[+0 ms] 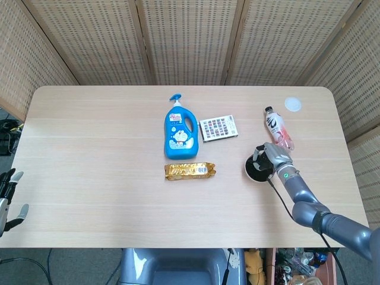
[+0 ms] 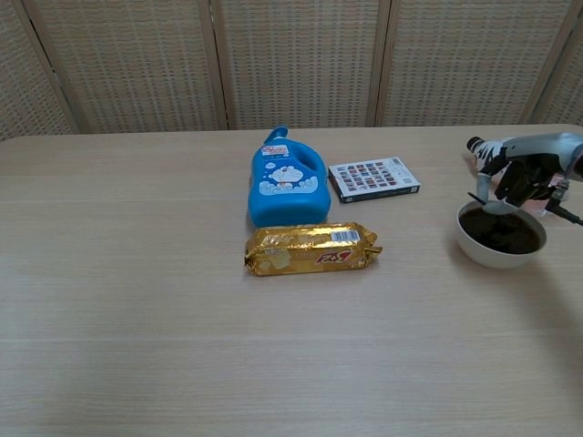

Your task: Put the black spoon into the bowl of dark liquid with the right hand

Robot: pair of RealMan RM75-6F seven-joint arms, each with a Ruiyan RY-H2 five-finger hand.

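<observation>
A white bowl (image 2: 496, 257) of dark liquid stands at the right of the table, also visible in the head view as the bowl (image 1: 249, 172). My right hand (image 2: 531, 175) hovers just above its far rim and grips the black spoon (image 2: 490, 206). The spoon's scoop end hangs at the liquid's far edge, and I cannot tell whether it touches. From the head view the right hand (image 1: 271, 157) covers the bowl's far right side. My left hand (image 1: 7, 199) hangs off the table's near left edge, fingers apart, holding nothing.
A blue detergent bottle (image 2: 287, 187) lies mid-table with a gold snack packet (image 2: 311, 248) in front of it. A patterned flat box (image 2: 373, 177) sits right of the bottle. A pink drink bottle (image 1: 279, 129) lies behind the bowl, a white lid (image 1: 292, 104) beyond it.
</observation>
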